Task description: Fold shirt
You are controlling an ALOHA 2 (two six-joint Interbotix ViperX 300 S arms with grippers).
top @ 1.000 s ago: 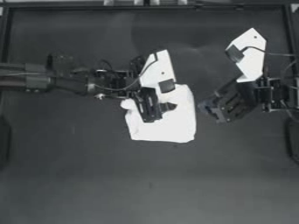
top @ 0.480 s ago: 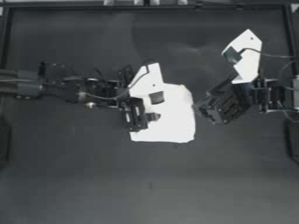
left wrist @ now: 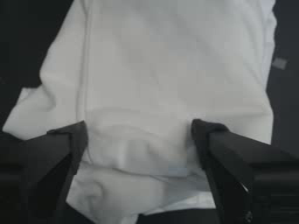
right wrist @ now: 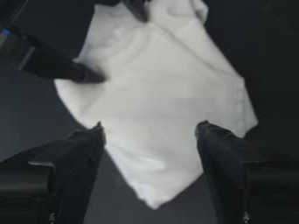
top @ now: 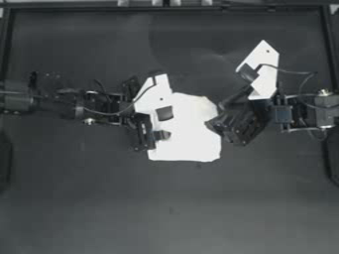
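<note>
Two pairs of jaws, both standing wide open and holding nothing. Left gripper [top: 153, 135] is hanging over the left edge of the shirt [top: 189, 131]; in the left wrist view its jaws are straddling a bunched ridge of cloth, white fabric lying between and beyond them, with no sign of a clamp. Right gripper [top: 225, 130] is sitting just beside the shirt's right edge; in the right wrist view its jaws are framing the near corner of the cloth, apart from it as far as can be told.

Shirt is lying near the middle of the dark table [top: 79, 208] as a compact, already gathered bundle, roughly squared at its lower edge, lumpier at the upper left under the left arm's white block.

Judgement: folding looks well along; a final fold or tidy seems to be what is left.

Risks:
- Left jaws closing on the ridge could be catching several layers at once, so a lift would be dragging the whole bundle and undoing the folds.
- Right jaws nudging the edge could be shoving the soft cloth sideways.
- Arms are working close together; a crossing reach could be bumping them.

Count: one shirt, two grippers, one table.
</note>
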